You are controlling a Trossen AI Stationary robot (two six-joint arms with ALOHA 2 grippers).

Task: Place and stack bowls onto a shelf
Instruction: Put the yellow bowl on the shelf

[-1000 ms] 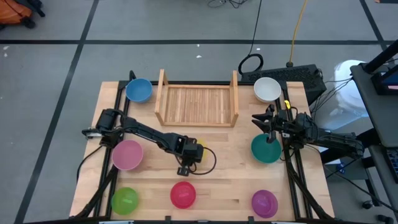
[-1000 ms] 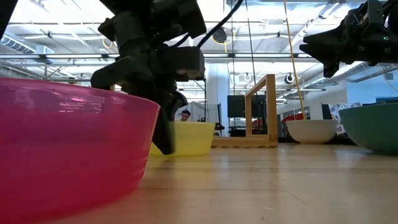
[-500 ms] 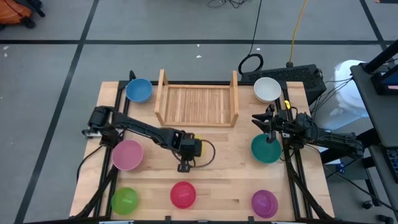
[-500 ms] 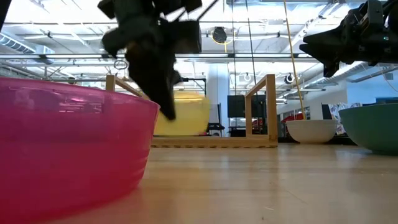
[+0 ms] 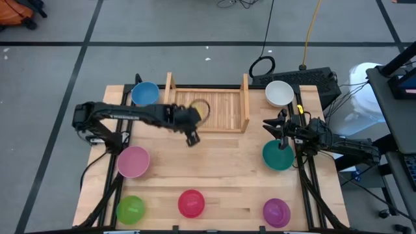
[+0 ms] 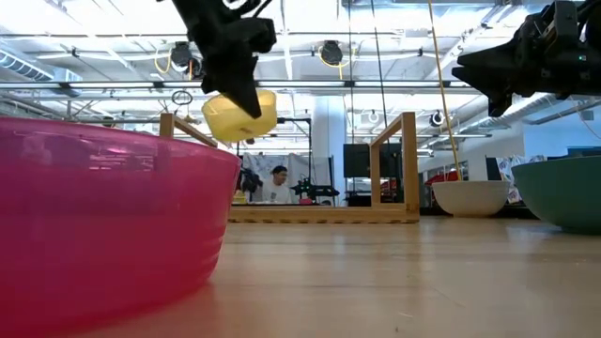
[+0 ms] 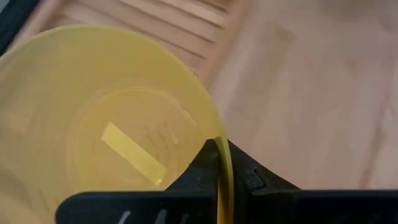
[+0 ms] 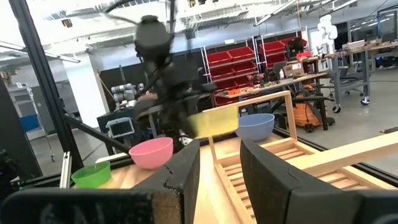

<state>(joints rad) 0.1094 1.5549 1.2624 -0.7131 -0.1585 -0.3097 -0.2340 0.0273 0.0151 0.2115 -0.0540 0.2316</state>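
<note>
Eight bowls show in all, one of each colour, plus one shelf and two arms. Seen from above and going left to right across the tabletop: the green bowl sits at the 7 o'clock corner, the pink bowl lies just up from it at about 8 o'clock, and the blue bowl rests at 11 o'clock, just beside the shelf's left side board.

The left pincer is clamped on the rim of the yellow bowl, one finger inside and one outside as the left wrist view shows. It holds that bowl tilted in the air over the left half of the shelf, clear of the slats. The shelf stands at 12 o'clock, and no bowl rests on its slatted base.

The red-magenta bowl sits at 6 o'clock along the near edge. Farther right, the teal bowl lies at 3 o'clock, the purple bowl at 5 o'clock, and the white bowl at 1 o'clock, just past the shelf's right side board.

The right pincer hangs above the tabletop between the white and teal bowls, its fingers apart and holding nothing.
</note>
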